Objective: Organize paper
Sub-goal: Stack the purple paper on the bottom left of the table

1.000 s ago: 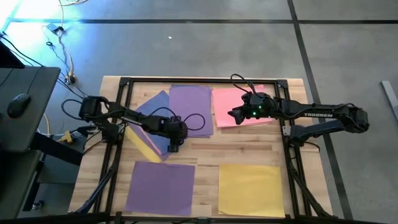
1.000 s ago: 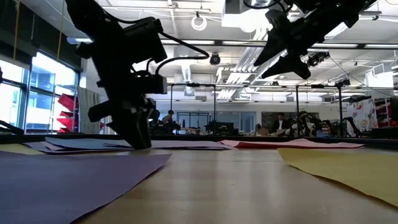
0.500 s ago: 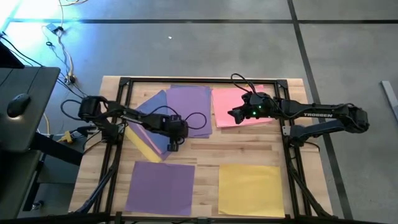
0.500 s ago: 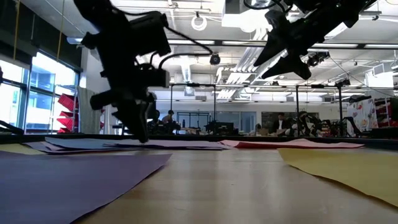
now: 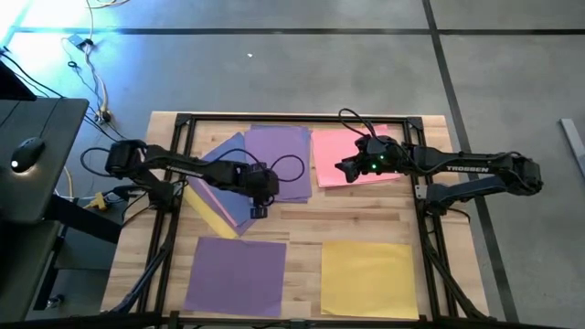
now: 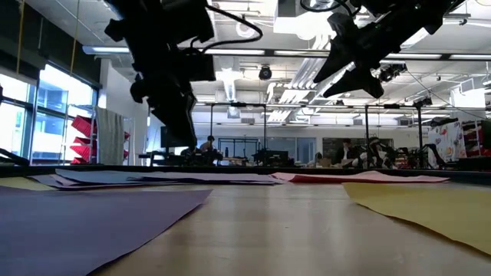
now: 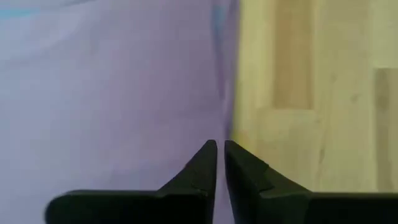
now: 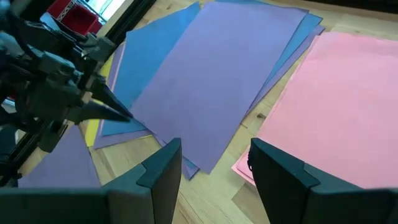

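Two end effectors are hovering: the left end effector (image 5: 257, 211), nearly pinched and holding nothing, over the purple sheet's (image 5: 279, 161) corner; the right end effector (image 5: 342, 168), wide, over pink paper (image 5: 340, 146).

Looked past the right gripper (image 8: 214, 171), its two dark fingers (image 8: 163, 168) standing apart with nothing between them. Beyond them lay a large purple sheet (image 8: 217, 74) on top of blue sheets (image 8: 140, 62), whose edges showed around it. Beside that pile, a pink sheet (image 8: 336, 106), with a further pink edge showing under its near corner. A strip of yellow paper (image 8: 93, 127) showed at the pile's far side. Over the pile's edge hung the left gripper (image 8: 121, 113), pointed tip well above the purple paper. Bare wooden table (image 8: 217, 199) nearest the fingers; another purple sheet (image 8: 59, 165) off to one side.
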{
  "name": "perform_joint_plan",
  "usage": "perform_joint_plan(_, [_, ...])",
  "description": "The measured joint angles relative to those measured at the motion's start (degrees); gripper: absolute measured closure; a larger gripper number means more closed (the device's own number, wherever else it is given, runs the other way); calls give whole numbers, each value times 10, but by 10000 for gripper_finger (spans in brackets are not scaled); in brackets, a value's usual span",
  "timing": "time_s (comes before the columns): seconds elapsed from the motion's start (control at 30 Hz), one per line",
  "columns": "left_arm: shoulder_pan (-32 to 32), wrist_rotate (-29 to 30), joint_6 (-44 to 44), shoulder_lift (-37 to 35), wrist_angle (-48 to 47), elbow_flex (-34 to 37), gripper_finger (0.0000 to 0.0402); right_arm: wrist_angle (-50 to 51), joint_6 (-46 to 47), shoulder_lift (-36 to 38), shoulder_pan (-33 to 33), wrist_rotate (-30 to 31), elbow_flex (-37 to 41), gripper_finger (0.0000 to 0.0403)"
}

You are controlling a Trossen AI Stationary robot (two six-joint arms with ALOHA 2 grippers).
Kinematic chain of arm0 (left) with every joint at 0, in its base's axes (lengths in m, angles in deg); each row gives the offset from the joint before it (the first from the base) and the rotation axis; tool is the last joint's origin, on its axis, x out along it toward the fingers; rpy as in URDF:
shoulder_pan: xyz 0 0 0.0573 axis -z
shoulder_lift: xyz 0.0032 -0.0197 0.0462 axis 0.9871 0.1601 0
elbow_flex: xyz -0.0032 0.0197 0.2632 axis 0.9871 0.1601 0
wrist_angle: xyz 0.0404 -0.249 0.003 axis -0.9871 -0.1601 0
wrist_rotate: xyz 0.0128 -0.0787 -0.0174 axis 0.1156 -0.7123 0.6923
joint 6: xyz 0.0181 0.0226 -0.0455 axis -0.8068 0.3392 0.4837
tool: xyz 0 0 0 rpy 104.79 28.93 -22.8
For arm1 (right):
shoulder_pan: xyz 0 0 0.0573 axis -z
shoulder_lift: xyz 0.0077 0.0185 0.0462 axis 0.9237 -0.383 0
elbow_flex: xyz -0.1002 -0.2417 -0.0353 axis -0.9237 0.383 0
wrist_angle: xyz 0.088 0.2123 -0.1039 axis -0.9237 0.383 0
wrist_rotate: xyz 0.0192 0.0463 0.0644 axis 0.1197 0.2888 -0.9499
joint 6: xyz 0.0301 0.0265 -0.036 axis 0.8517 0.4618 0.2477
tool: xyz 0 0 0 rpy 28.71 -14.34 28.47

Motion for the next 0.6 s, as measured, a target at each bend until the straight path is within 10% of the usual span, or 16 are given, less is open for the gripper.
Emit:
perform_joint_plan(0.37, [0,51,-7,68,86,29,178,9,4,0,0,-10,0,233])
perform_joint_plan(0.6, [6,22,16,103,73,26,187,20,6,0,0,-17,0,233])
